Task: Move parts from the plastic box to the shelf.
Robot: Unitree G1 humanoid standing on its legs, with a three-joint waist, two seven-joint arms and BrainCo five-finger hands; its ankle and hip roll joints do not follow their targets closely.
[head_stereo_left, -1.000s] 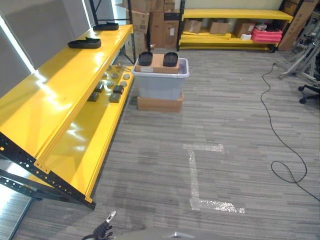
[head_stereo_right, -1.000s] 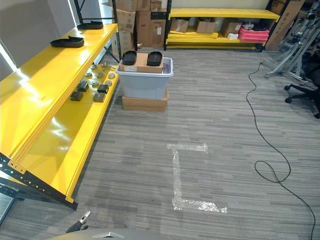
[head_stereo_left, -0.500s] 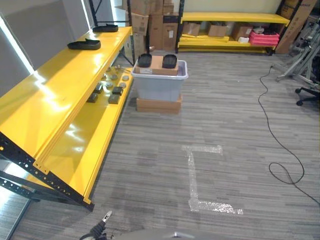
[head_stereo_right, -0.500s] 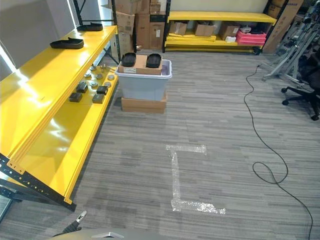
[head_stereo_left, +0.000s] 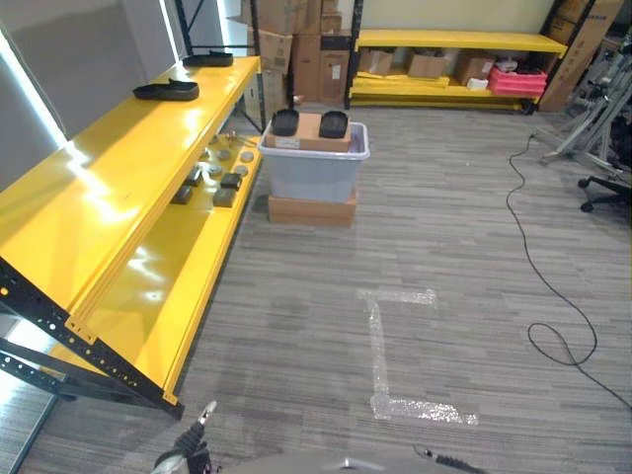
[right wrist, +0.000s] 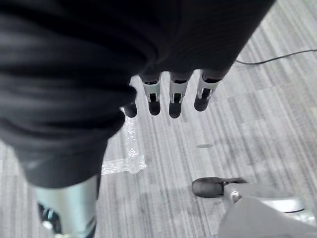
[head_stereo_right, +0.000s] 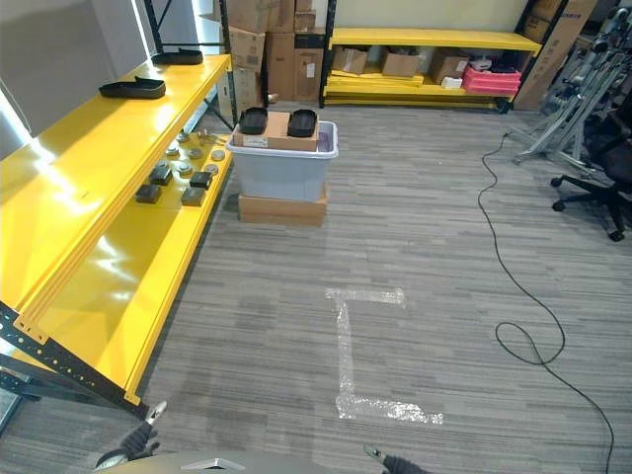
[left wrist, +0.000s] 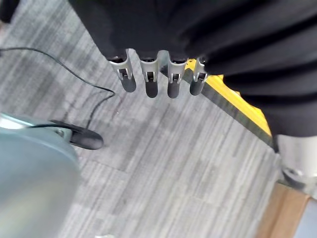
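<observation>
The head views show the long yellow shelf (head_stereo_left: pixel 118 188) on the left, with small dark and round parts (head_stereo_left: pixel 219 176) on its lower level, and the grey plastic box (head_stereo_left: pixel 314 168) just beside its far end, on a flat cardboard box (head_stereo_left: pixel 312 208). Two black parts (head_stereo_right: pixel 277 120) lie on a carton inside it. White tape (head_stereo_left: pixel 390 351) marks the floor nearer. The wrist views show the left hand (left wrist: pixel 158 74) and right hand (right wrist: pixel 171 94), fingers straight and empty, above the floor.

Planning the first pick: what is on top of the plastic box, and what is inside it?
A cardboard box sits inside the plastic box, with two black parts resting on it. The cardboard covers the opening, so anything beneath it cannot be seen.
</observation>
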